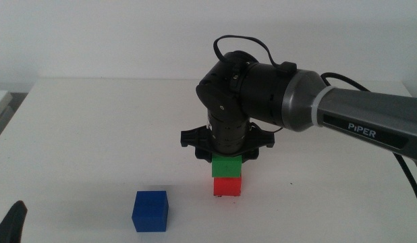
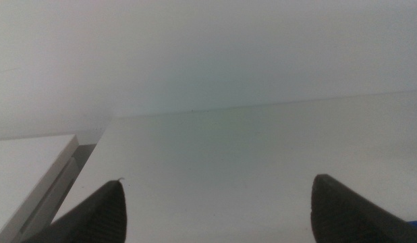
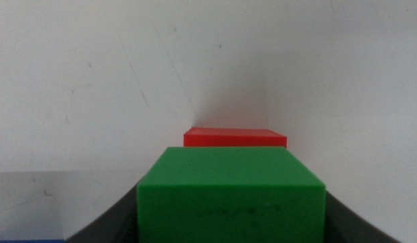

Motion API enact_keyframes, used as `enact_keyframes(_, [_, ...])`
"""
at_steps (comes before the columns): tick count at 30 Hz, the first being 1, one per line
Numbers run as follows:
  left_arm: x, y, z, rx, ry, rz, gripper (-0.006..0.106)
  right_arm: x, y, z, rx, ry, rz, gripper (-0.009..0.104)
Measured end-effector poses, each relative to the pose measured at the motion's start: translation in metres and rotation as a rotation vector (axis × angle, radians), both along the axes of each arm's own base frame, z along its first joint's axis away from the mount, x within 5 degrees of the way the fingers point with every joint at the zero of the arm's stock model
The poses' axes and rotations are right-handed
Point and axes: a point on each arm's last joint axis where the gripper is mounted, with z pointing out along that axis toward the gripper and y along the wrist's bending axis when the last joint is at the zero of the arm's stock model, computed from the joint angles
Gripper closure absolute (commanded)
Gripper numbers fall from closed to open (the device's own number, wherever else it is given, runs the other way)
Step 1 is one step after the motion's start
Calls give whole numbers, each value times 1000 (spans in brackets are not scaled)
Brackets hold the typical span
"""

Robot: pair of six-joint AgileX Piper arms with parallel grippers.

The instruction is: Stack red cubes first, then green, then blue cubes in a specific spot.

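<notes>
Over at the near left edge, the left gripper [image 1: 13,223] is waiting with its jaws spread wide and nothing between them, and the blue cube [image 1: 150,210] is sitting square and flat on the white table [image 1: 73,135], well clear of everything. Further right, the right gripper [image 1: 227,156] is reaching straight down, clamping the green cube [image 3: 232,196], which is resting level on the red cube [image 1: 227,186].

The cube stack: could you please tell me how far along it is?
Red cube sits in place. The right claw is shut on the green cube, setting it on the red. Blue cube lies apart on the table, unstacked. The left claw waits open.
</notes>
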Motion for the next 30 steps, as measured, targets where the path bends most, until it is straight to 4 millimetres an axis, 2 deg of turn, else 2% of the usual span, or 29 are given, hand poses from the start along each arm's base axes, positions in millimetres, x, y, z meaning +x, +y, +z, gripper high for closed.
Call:
enact_keyframes(10, [0, 0, 0, 2, 0, 0, 7, 2, -2, -1, 2, 0, -9, 91])
enact_keyframes(18, [0, 0, 0, 4, 0, 0, 7, 3, 0, -9, -4, 21, -12, 91])
enact_keyframes(30, [0, 0, 0, 4, 0, 0, 7, 4, -1, -9, -4, 6, -33, 91])
